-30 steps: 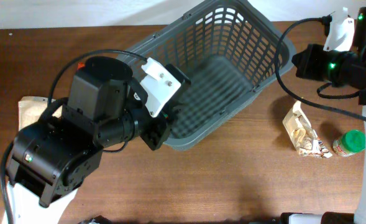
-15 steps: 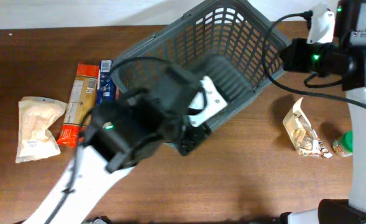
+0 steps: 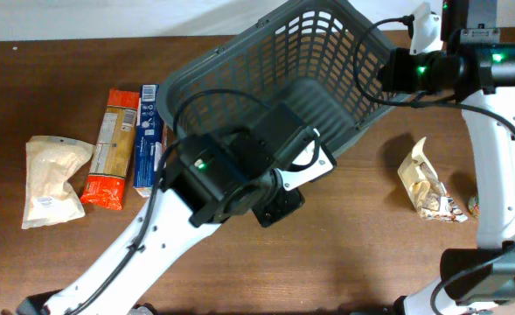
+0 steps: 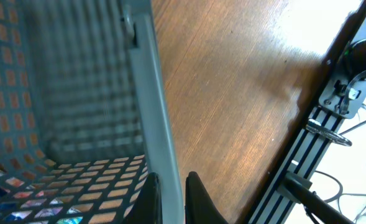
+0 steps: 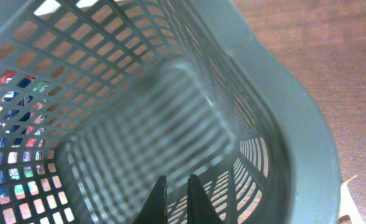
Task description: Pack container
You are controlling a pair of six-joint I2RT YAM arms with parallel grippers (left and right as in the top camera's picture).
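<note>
The dark grey basket [image 3: 240,48] lies tilted at the back middle of the table, and I see nothing inside it. My left gripper [image 3: 279,203] is at its near rim. In the left wrist view the fingers [image 4: 170,199] are shut above the basket's rim [image 4: 148,93]. My right gripper [image 3: 386,74] is at the basket's right end. In the right wrist view its fingers [image 5: 175,202] are almost together inside the basket, just left of the rim [image 5: 294,124], with nothing seen between them.
A white pouch [image 3: 52,179], an orange packet [image 3: 108,149] and a blue box [image 3: 145,140] lie left of the basket. A crumpled snack bag [image 3: 425,188] lies at the right. A jar [image 3: 474,206] is mostly hidden behind the right arm.
The left arm has swung right and forward along the basket's near rim, uncovering the packets on the left. The right gripper moved left. The basket has not moved.
</note>
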